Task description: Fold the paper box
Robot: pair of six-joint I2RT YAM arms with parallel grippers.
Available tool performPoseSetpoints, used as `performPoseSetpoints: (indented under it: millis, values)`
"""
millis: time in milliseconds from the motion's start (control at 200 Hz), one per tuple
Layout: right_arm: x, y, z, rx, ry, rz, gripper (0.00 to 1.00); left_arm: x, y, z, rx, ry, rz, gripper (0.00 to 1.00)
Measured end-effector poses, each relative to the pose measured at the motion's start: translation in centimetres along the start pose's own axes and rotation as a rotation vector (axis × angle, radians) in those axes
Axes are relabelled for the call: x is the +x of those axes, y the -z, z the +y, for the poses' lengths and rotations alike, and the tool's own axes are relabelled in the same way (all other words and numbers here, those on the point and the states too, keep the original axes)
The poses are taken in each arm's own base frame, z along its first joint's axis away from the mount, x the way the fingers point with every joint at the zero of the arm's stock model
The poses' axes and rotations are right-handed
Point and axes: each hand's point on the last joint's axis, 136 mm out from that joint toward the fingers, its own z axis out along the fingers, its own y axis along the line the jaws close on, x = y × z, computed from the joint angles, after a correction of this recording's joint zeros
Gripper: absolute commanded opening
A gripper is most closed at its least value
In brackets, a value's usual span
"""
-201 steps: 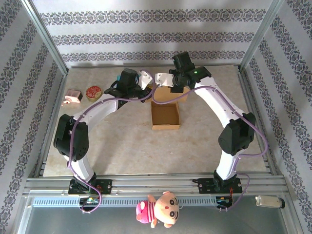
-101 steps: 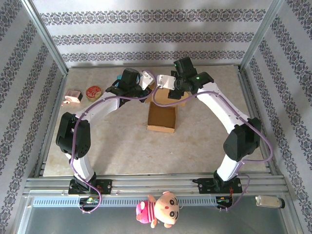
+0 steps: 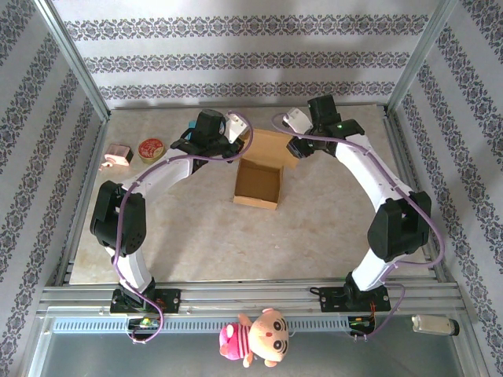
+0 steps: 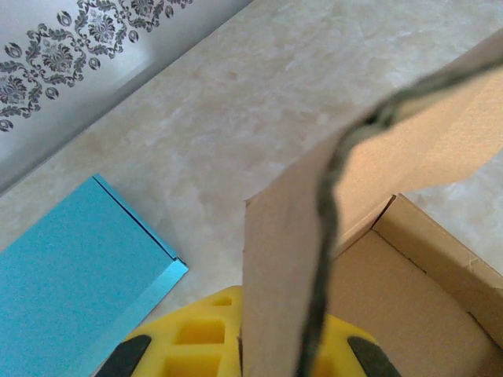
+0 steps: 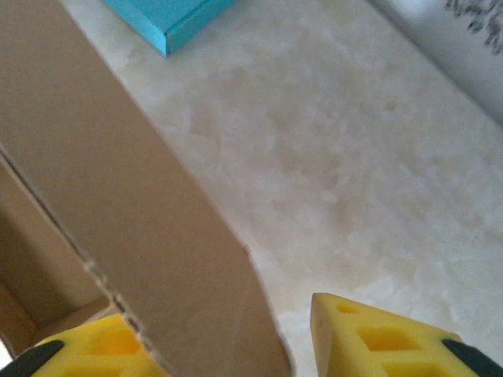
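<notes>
A cardboard box (image 3: 258, 185) sits open mid-worktop (image 3: 189, 228). The left hand (image 3: 238, 129) is clamped on its rear flap, while the right hand (image 3: 295, 119) has its fingers apart at the flap's other side.

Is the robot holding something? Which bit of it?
Yes. The left gripper is shut on the paper box, pinching the thin edge of its raised flap. The right gripper is open, with cardboard between its fingers but not clamped.
</notes>
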Motion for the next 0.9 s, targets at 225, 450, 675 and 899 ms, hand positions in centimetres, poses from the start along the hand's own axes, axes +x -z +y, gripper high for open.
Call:
performPoseSetpoints:
  millis: [225,450,675,899]
  values:
    - [2.0,-1.2,0.4,0.004,-0.232,0.052,0.12,-0.2,-0.1,0.3,-0.026,-0.004,-0.004,0.00]
    - [1.8,-2.0,0.8,0.027,-0.381,0.035,0.01,-0.5,-0.1,0.4,-0.060,0.011,-0.009,0.00]
    - [1.0,-3.0,0.7,0.022,-0.590,-0.050,0.00,-0.9,-0.8,1.2,-0.131,0.149,-0.035,0.04]
    - [0.0,-3.4,1.1,0.008,-0.754,-0.104,0.00,-1.0,-1.9,1.7,-0.169,0.369,-0.075,0.07]
